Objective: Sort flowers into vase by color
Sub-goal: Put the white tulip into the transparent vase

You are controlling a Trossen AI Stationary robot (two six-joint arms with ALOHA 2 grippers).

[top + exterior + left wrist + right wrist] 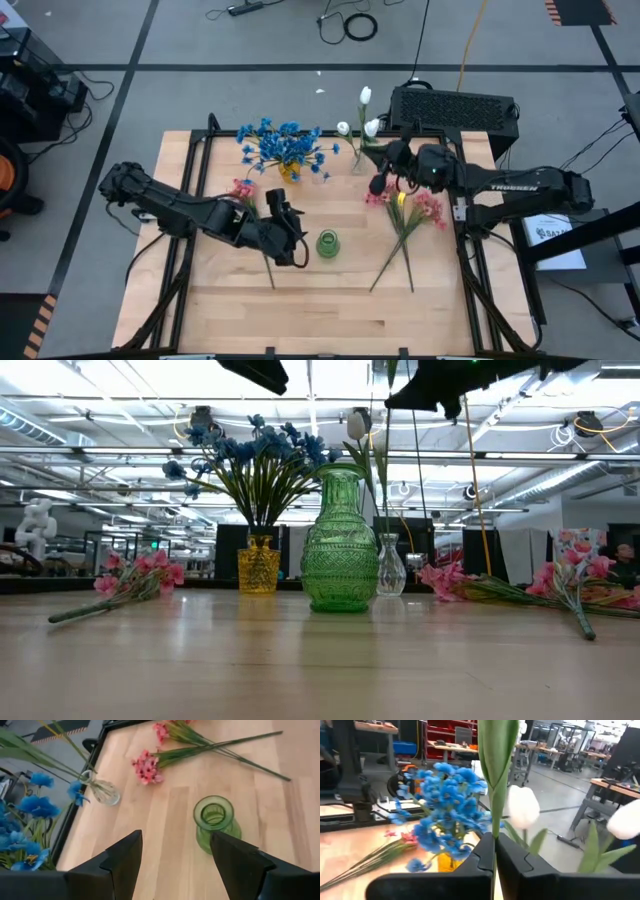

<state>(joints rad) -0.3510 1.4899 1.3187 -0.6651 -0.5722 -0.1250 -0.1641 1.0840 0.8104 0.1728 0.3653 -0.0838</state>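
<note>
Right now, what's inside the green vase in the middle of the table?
Nothing shows inside the green vase: the left wrist view looks into its open mouth and no stem stands in it. The bottom is hidden by the narrow neck. The open left claw hovers beside it.

Tabletop [300, 300]: pale wood planks, smooth, faint sheen. Green vase [340, 542]: glossy embossed glass. Yellow vase [259, 565]: textured glass. Clear vase [390, 567]: glass. Grippers: matt black plastic.

Blue flowers [285, 145] in a small yellow vase [258, 564] with a bumpy pattern. Green glass vase [340, 542] with tiny dots and ribs. White tulips [365, 96] on green stems in a clear vase [390, 566]. Pink flowers [425, 212] on the pale wood bench [330, 300]. Black arms.
</note>
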